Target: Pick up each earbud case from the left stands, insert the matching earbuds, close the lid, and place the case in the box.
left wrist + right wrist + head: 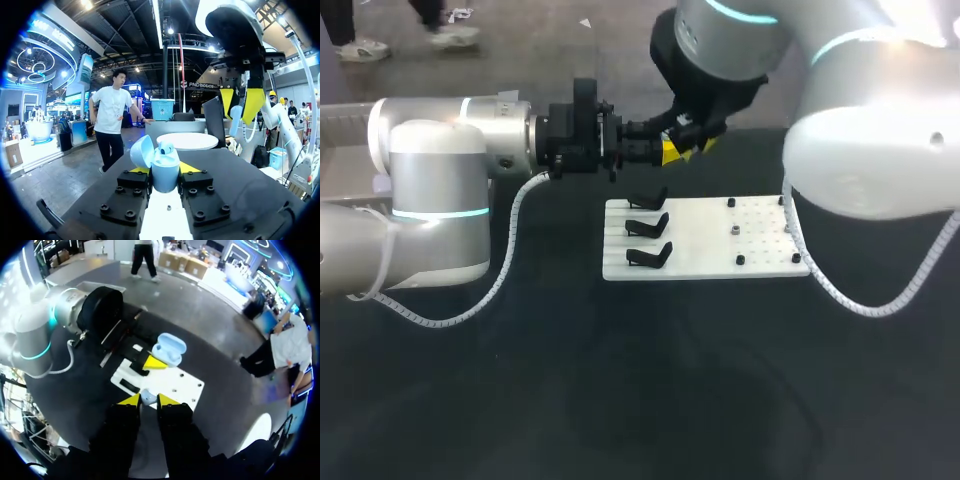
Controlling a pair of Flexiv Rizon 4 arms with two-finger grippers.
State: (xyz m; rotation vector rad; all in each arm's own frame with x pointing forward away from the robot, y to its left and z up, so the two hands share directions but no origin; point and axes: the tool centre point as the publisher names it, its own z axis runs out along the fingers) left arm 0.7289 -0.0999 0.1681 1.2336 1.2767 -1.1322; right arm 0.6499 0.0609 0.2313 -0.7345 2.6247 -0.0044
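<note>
Pale-blue open-lidded earbud case (170,349) sat pinched in the left claw (165,169); right claw (148,399) pinched a small pale-blue earbud (235,120) nearby.

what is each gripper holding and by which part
Left gripper: open light blue earbud case, clamped at its lower body sides. Right gripper: small light blue earbud, pinched between the tips.

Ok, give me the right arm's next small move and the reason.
Probably lower the right gripper to seat its earbud in the earbud case: the left gripper holds that case lid-open, and the earbud is not yet in.
</note>
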